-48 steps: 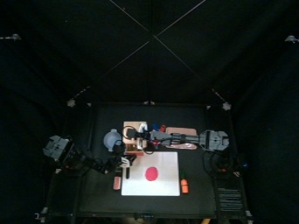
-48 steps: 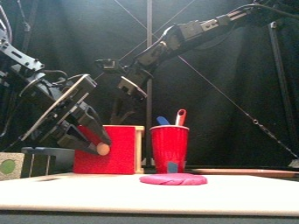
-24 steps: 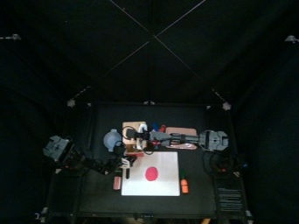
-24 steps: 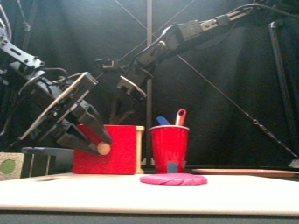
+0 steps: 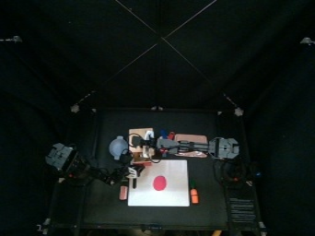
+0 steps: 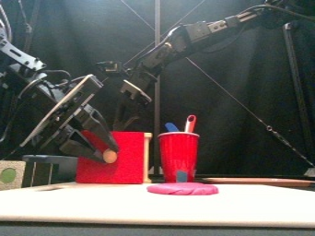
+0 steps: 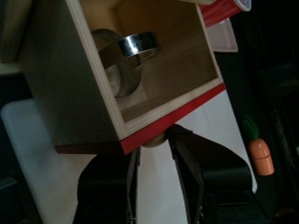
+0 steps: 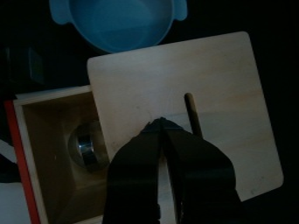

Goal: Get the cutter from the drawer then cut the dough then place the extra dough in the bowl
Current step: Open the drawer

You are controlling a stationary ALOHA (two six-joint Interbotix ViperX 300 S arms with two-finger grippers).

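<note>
Metal cutter is lying inside the pulled-out drawer (red front, pale wooden sides) of the wooden box. The left gripper's fingers are clamping the drawer's knob. The right gripper's fingers, pressed together, are hanging over the box's top. Red dough is lying on the white cutting board.
</note>
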